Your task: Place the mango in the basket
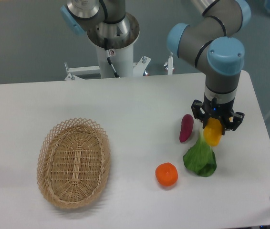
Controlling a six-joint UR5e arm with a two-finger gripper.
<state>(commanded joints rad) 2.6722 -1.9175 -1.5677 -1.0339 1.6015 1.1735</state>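
Claw: your two-finger gripper (213, 132) is clamped on the smooth yellow-orange mango (212, 132), above the leafy green vegetable (200, 159).
Room: bare white table (140, 105) stretches left to the oval tan wicker basket (73, 162).
Hidden: you can't see the fingertips; mango's top is covered.

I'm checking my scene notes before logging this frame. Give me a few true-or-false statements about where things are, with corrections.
1. The mango is in the end effector. True.
2. The basket already holds fruit. False: it holds nothing.
3. The sweet potato lies to the image-left of the end effector. True.
4. The orange sits inside the basket. False: it is on the table, image-right of the basket.
5. A green leafy vegetable lies just below the mango in the image. True.
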